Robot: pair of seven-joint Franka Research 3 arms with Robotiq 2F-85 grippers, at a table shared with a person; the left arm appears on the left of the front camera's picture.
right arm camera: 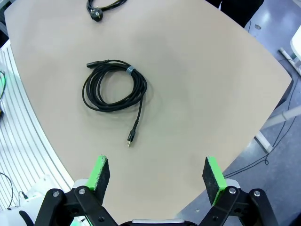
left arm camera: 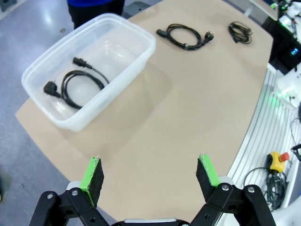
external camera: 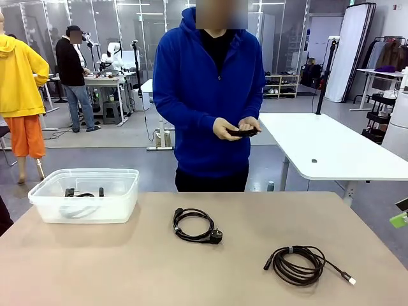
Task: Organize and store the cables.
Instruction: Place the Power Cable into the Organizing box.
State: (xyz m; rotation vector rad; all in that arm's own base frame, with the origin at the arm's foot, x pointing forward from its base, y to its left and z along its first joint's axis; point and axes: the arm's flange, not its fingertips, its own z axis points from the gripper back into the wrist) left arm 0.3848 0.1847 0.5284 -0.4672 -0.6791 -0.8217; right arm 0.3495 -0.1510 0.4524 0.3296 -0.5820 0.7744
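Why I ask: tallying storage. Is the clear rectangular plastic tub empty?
Not empty: the clear plastic tub holds one coiled black cable.

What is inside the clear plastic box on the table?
One black power cable, wound in a loop, lies on the bottom of the clear plastic box, with a plug at each end. Nothing covers it from above; anything under the loop itself is hidden.

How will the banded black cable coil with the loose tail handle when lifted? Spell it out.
The thin black coiled cable is probably floppy: one small band ties its loops, so they may sag. Its loose tail with the slim connector would likely dangle. It looks light and lies flat, unlikely to roll.
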